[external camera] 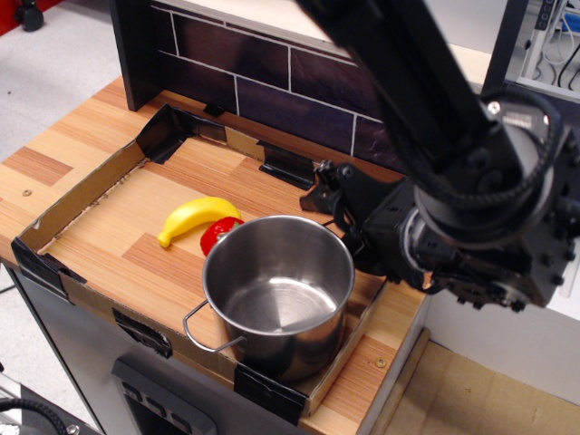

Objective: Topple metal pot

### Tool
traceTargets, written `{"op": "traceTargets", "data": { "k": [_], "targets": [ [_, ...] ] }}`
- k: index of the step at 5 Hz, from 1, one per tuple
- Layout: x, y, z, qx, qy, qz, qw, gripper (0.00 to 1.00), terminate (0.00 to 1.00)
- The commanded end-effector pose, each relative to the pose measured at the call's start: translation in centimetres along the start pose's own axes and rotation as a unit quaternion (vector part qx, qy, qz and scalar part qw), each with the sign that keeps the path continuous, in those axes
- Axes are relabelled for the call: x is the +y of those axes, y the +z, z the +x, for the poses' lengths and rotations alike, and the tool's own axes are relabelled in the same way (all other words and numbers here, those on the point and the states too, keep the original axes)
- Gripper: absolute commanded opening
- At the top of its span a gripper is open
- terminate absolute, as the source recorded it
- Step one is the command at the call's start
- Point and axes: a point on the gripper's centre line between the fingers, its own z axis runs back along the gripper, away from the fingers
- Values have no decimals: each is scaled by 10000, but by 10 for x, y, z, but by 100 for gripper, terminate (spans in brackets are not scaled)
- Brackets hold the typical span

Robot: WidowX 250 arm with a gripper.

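The metal pot [279, 299] stands upright and empty at the near right corner of the cardboard tray [91, 186]. One wire handle sticks out at its front left; the far handle is hidden behind my gripper. My black gripper [328, 201] hangs just behind the pot's far right rim, close to it. I cannot tell whether its fingers are open or shut. A yellow banana [197, 217] and a small red object [217, 233] lie just left of the pot.
The tray has low cardboard walls with black tape at the corners [168, 131]. A dark tiled backsplash [263, 82] rises behind it. The wooden counter ends at the front and right [362, 390]. My bulky arm [480, 217] fills the right side.
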Motion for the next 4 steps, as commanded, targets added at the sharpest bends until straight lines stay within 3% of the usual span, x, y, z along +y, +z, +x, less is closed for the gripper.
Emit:
{"op": "traceTargets", "data": {
  "k": [1, 2, 4],
  "targets": [
    [4, -1, -2, 170, 113, -33, 9998, 0, 0],
    [7, 4, 1, 181, 244, -81, 9995, 0, 0],
    [16, 24, 4, 576, 1043, -949, 9883, 0, 0]
  ]
}}
